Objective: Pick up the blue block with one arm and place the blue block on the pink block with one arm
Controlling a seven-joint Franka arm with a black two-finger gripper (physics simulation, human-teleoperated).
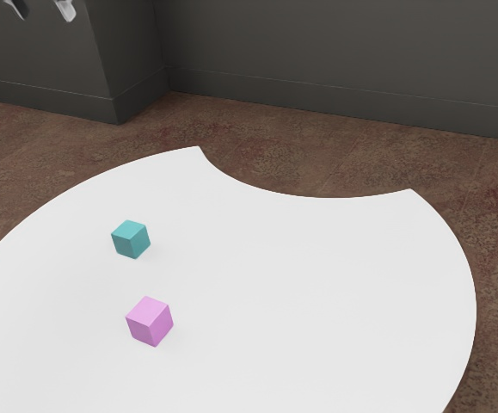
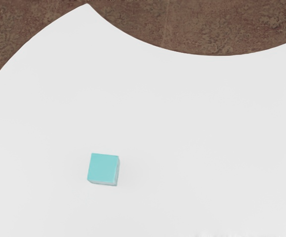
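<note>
A small teal-blue block (image 1: 131, 238) rests on the white table (image 1: 317, 284), toward the exterior view's left. A pink block (image 1: 150, 321) of about the same size sits a short way nearer the front edge, apart from the blue one. High above, at the exterior view's upper left corner, my gripper (image 1: 40, 9) hangs open; just its two fingertips (image 1: 65, 10) show, with nothing between them. From the wrist view, the blue block (image 2: 103, 169) lies far below my hand on the white tabletop (image 2: 192, 123).
The table has a curved cut-out on its far side (image 1: 309, 194), with brown patterned floor (image 1: 360, 146) beyond. Dark grey walls and a pillar (image 1: 119, 60) stand at the back. The table's right half is bare.
</note>
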